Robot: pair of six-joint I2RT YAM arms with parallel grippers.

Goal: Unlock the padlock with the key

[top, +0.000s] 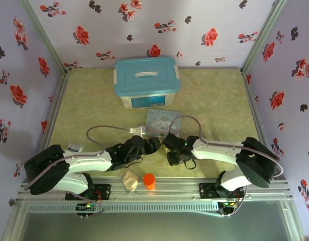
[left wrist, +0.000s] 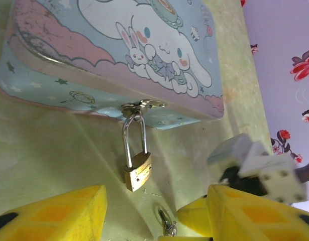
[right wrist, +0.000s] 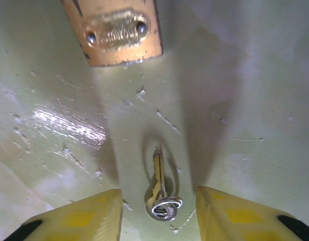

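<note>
Lilac walls printed with red and black flowers enclose a scuffed, glossy yellow-green tabletop. Mid-frame in the left wrist view, the small brass padlock lies hooked through the clasp of a pale-blue cartoon-printed tin. The thin metal key lies flat, low in the right wrist view, between the spread jaws of the right end effector. The left end effector gapes empty too.
</note>
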